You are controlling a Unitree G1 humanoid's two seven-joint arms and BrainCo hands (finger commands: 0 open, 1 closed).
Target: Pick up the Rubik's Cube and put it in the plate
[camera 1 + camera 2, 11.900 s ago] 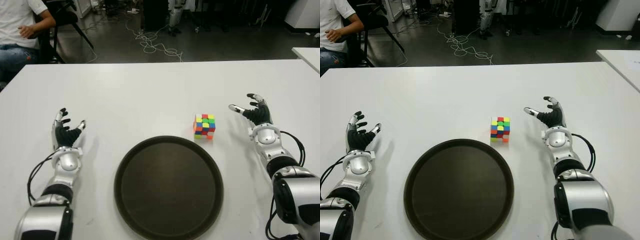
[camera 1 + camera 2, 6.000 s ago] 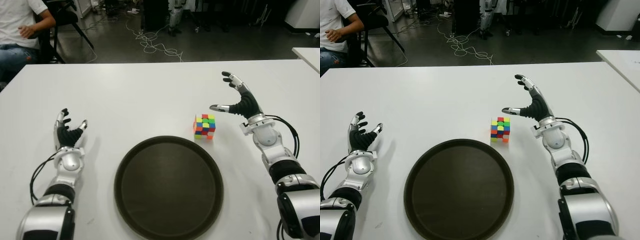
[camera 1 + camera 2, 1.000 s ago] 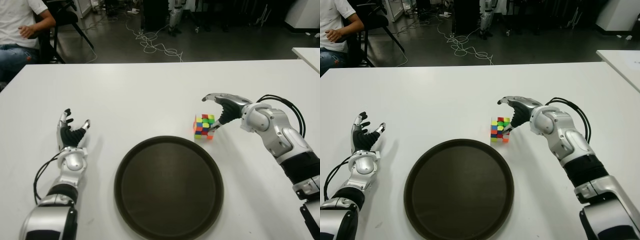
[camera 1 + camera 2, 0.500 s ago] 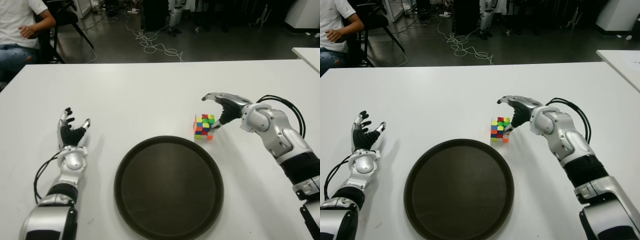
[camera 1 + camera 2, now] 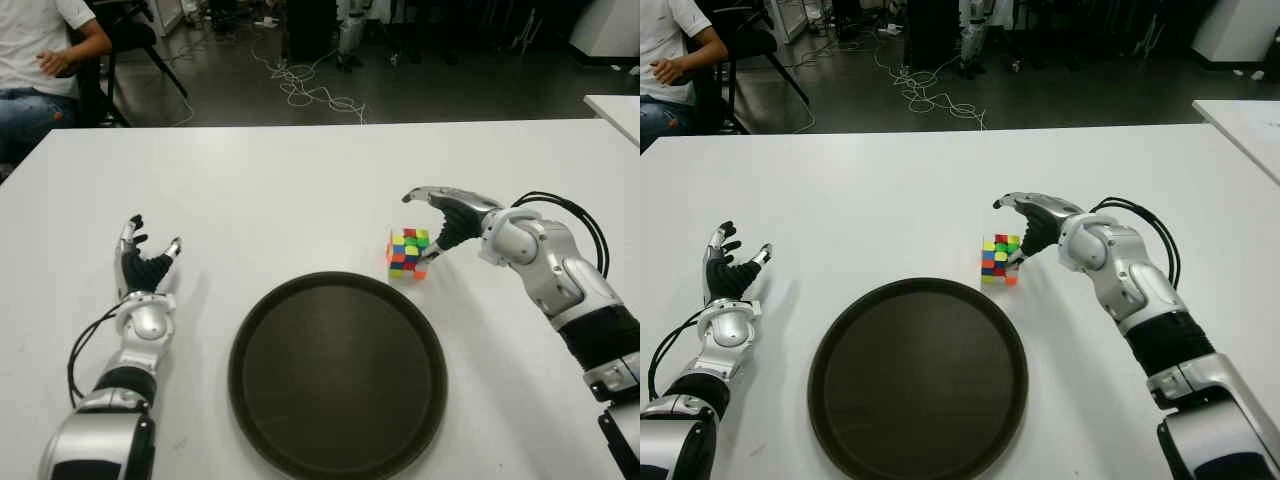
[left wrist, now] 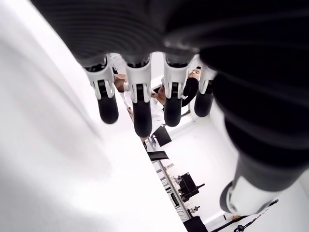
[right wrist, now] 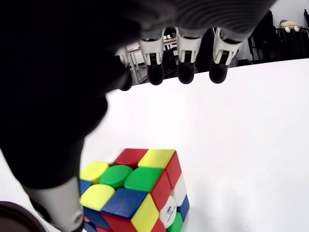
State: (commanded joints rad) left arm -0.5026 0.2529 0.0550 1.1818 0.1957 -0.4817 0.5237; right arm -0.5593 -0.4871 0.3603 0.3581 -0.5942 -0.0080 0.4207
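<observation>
No words or numbers can be read anywhere. The Rubik's Cube [image 7: 137, 193] carries a small logo on one white sticker [image 7: 168, 213], but the mark is too small to make out.

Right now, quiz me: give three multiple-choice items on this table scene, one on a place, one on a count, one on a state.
1. Where is the Rubik's Cube?
A. On the white table, just beyond the plate's far right rim
B. Inside the plate
C. Beside the left hand

2. How many plates are on the table?
A. One
B. Two
C. Three

3. What is the right hand doing?
A. Lifting the cube
B. Arched open over the cube
C. Flat inside the plate

Answers:
1. A: the cube sits on bare table beside the dark plate.
2. A: a single round plate shows.
3. B: the wrist view shows fingers spread beyond the cube, which stands on the table. The left hand shows far left, open.
</observation>
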